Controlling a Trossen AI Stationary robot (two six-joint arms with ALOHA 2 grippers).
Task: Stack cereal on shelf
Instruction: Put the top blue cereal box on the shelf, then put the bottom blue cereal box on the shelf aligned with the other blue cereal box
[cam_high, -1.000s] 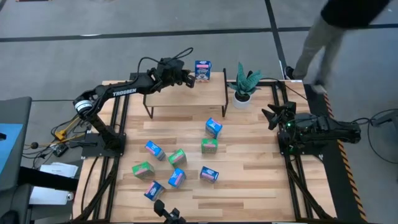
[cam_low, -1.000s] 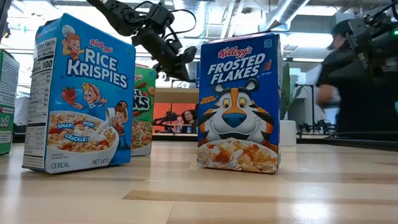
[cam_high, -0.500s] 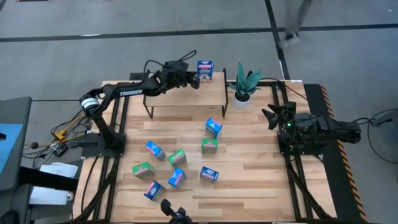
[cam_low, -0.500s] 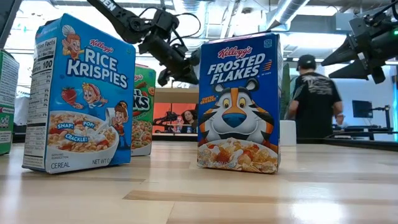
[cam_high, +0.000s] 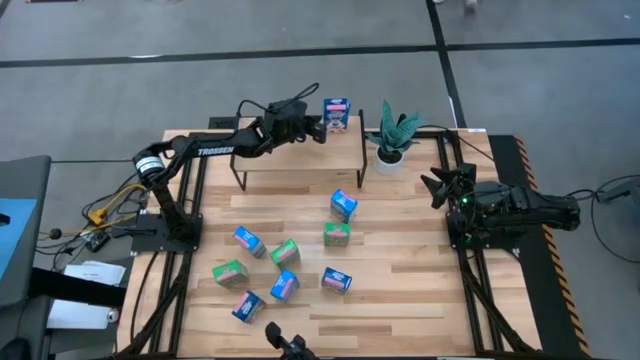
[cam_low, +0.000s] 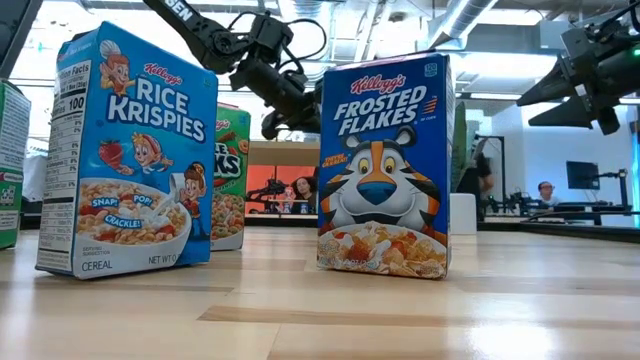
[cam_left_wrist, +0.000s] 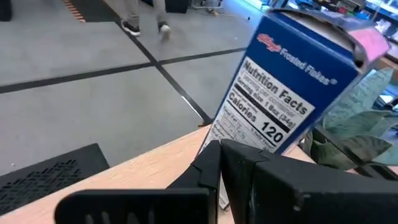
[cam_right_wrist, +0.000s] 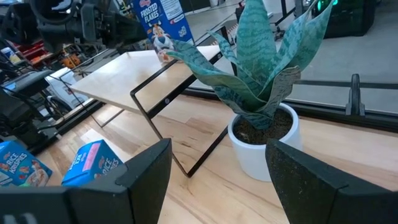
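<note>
A blue Frosted Flakes box (cam_high: 336, 112) stands upright on the light-wood shelf (cam_high: 290, 152), near its far right corner. My left gripper (cam_high: 318, 128) is shut and sits at the box's left side, over the shelf. In the left wrist view the box's Nutrition Facts side (cam_left_wrist: 280, 106) fills the space just beyond my left gripper (cam_left_wrist: 221, 163). Several blue and green cereal boxes (cam_high: 285, 252) lie scattered on the tabletop in front of the shelf. My right gripper (cam_high: 437, 187) is open and empty at the table's right edge. My left gripper touches the lower part of the box's Nutrition Facts side (cam_left_wrist: 233, 134) with the free ends of its shut fingers (cam_left_wrist: 211, 167). The fingers come level from the table's left. The box stands upright with its bottom on the shelf top.
A potted green plant (cam_high: 392, 140) stands just right of the shelf, close to the box. Two loose boxes (cam_high: 343, 206) (cam_high: 337, 235) lie nearest the shelf's front. In the low view a Rice Krispies box (cam_low: 130, 150) and a Frosted Flakes box (cam_low: 385, 165) stand close to the camera.
My left gripper has moved toward the table's right edge along the shelf top, staying shut. The blue box has slid the same way along the shelf, still upright, and now stands nearer the far right corner. A person beyond the table has walked out of the high view.
</note>
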